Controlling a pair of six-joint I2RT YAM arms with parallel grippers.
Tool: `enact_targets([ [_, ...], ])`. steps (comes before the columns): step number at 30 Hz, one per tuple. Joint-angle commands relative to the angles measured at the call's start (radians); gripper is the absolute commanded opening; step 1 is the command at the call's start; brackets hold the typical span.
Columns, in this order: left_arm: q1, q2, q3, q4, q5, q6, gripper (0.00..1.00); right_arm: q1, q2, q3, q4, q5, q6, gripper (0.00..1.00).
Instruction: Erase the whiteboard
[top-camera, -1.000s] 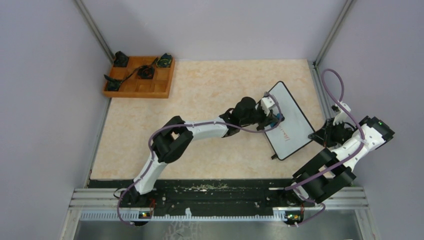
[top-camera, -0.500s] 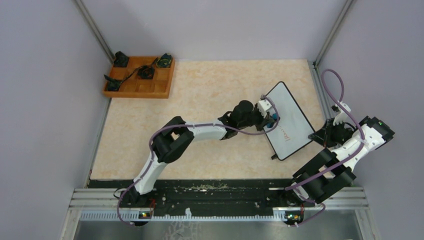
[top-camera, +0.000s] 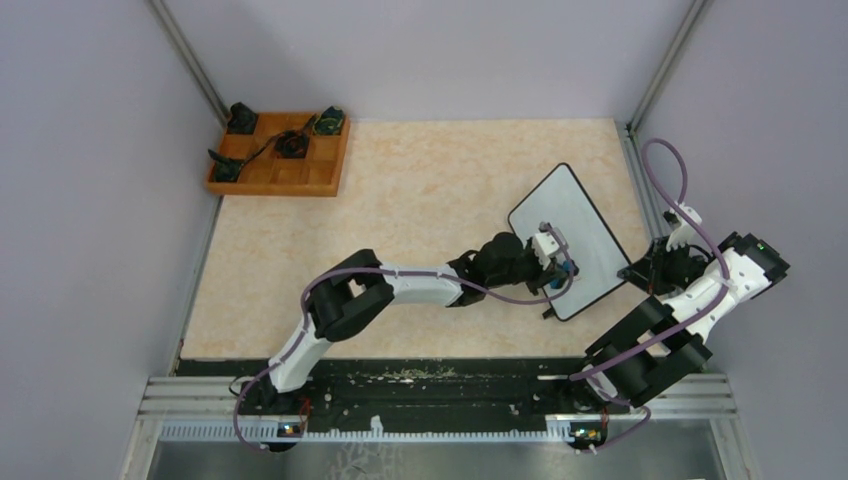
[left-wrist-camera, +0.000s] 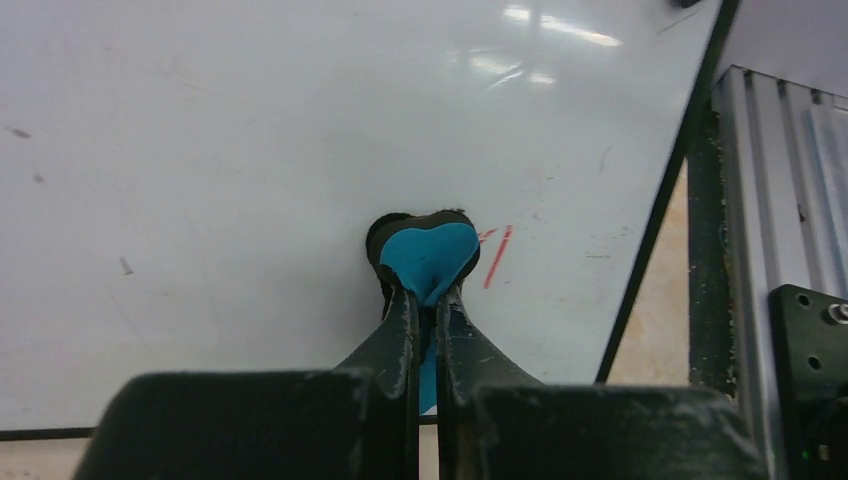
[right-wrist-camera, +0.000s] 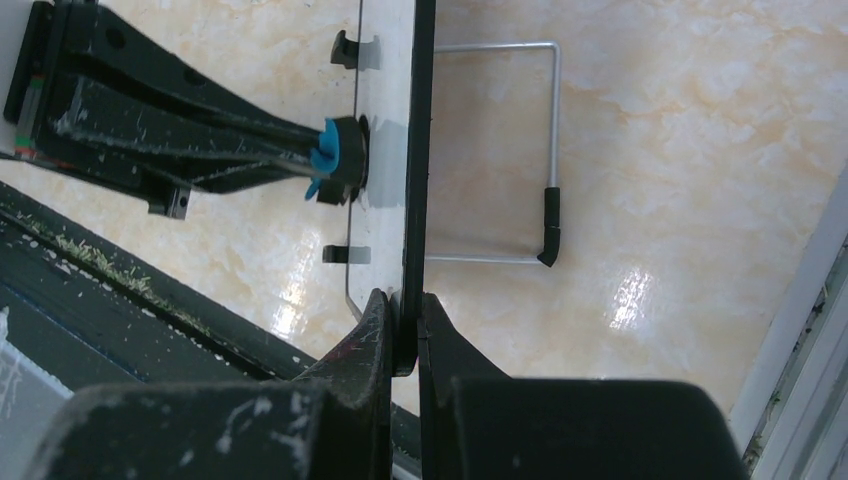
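Blue eraser is being pinched in the left end effector, fingers pressing tight together on it, and its dark pad is pressing flat against the whiteboard. Red strokes are showing just right of the eraser, near the board's black-framed edge; a few faint specks are dotting the white face elsewhere. The whiteboard is standing on the right side of the table, tilted, close to the right arm. In the right wrist view it is showing edge-on, leaning on a wire stand whose foot is resting on the table behind it. The right end effector is clamping the board's frame, one finger on each face, jaws nearly together on the thin edge. The left arm is reaching low across the table to the board's lower half. A wooden tray holding small dark parts is sitting at the far left corner, well apart from the board.
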Motion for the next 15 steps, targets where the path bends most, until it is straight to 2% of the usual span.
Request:
enact_targets([
  [1, -0.086, 0.023, 0.032, 0.009, 0.068, -0.038, 0.01, 0.04, -0.012, -0.053, -0.051, 0.128, -0.115, 0.0],
  [11, -0.091, 0.021, 0.031, -0.009, 0.044, -0.022, 0.01, 0.04, -0.006, -0.051, -0.052, 0.123, -0.119, 0.0],
  [15, -0.061, 0.018, 0.029, -0.03, 0.032, -0.009, 0.01, 0.04, -0.01, -0.056, -0.052, 0.129, -0.124, 0.0],
])
